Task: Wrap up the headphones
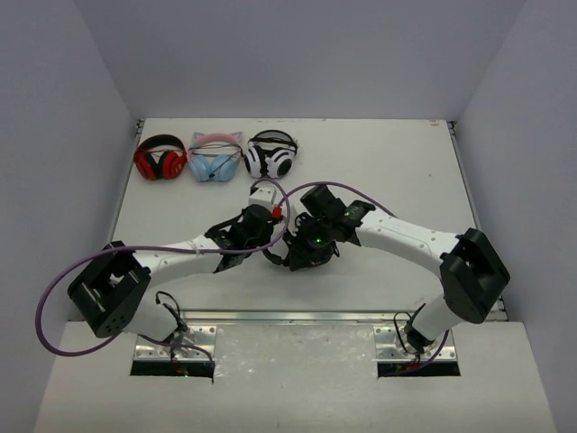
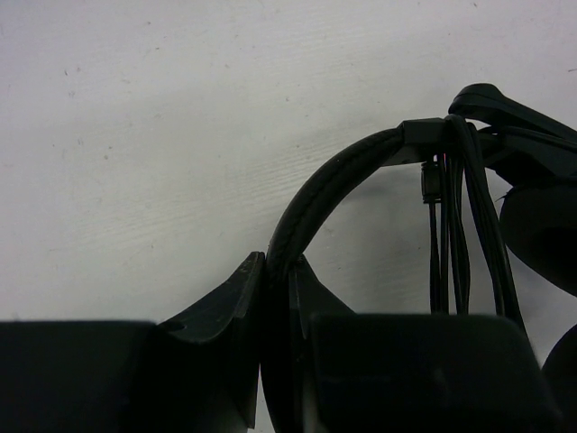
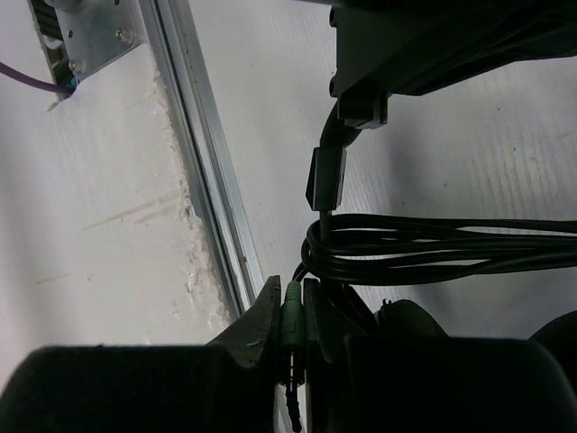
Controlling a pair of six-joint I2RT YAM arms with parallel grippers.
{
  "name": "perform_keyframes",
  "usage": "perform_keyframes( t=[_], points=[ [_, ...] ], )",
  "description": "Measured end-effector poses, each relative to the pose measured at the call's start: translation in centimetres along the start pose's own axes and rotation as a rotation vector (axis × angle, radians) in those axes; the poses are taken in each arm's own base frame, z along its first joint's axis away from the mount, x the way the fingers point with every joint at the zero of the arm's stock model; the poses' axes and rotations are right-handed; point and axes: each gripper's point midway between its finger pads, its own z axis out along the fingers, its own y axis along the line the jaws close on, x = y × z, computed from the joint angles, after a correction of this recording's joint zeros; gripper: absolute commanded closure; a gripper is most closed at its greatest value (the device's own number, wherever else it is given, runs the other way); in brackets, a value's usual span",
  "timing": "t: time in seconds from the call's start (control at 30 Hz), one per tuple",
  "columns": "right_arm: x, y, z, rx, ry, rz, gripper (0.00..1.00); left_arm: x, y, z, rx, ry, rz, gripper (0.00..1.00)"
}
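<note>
Black stitched leatherette, padded and curved: headband [image 2: 334,180] of the headphones [image 1: 305,245], which sit at mid-table between the two wrists.

- Left gripper [image 2: 277,271]: matte black wedge-shaped fingers clenched on the headband's lower arc.
- Cable [image 2: 460,225]: thin, glossy black cord, several strands looped over the headband by its slider and hanging straight down. From the right wrist the same loops run as a flat horizontal bundle.
- Ear cup [image 2: 541,225]: rounded black bulk at the frame's right edge, in shadow.
- Inline control [image 3: 326,176]: small rectangular black block on one strand.
- Jack plug [image 3: 293,320]: green collar, banded metal tip; the right gripper [image 3: 290,289] is pinched on it.
- Table [image 1: 406,162]: white, scuffed, with a ribbed metal rail [image 3: 207,180] along its edge.
- Far-left row: red-and-black headphones [image 1: 160,162], pale blue pair with pink cat ears [image 1: 215,161], black-and-white headphones [image 1: 270,155].
- Purple lead [image 1: 54,289]: looped beside the left arm.
</note>
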Motion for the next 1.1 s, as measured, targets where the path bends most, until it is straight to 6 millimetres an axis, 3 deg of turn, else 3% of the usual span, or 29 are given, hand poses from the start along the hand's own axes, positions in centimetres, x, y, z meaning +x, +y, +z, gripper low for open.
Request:
perform_keyframes(
  t=[0.13,0.2,0.47,0.77,0.97,1.1],
  points=[
    [0.0,-0.1,0.8,-0.01,-0.048,-0.021,0.96,0.3,0.5,0.1,-0.028,-0.002,0.005,1.0],
    [-0.1,-0.4,1.0,0.004,-0.079,-0.024,0.91,0.2,0.9,0.1,-0.057,-0.011,0.004,1.0],
    [-0.2,-2.4,1.8,0.153,-0.163,0.007,0.85,0.1,2.4,1.0,-0.169,-0.052,-0.058,1.0],
    [3.1,-3.5,3.4,0.208,-0.19,0.12,0.72,1.5,1.6,3.2,-0.154,-0.038,-0.068,1.0],
    [2.5,-4.2,3.6,0.249,-0.238,0.2,0.74,1.8,1.4,4.0,-0.155,-0.048,-0.11,1.0],
    [3.1,-4.0,3.9,0.239,-0.264,0.271,0.6,2.6,1.7,4.6,-0.171,-0.048,-0.125,1.0]
  ],
)
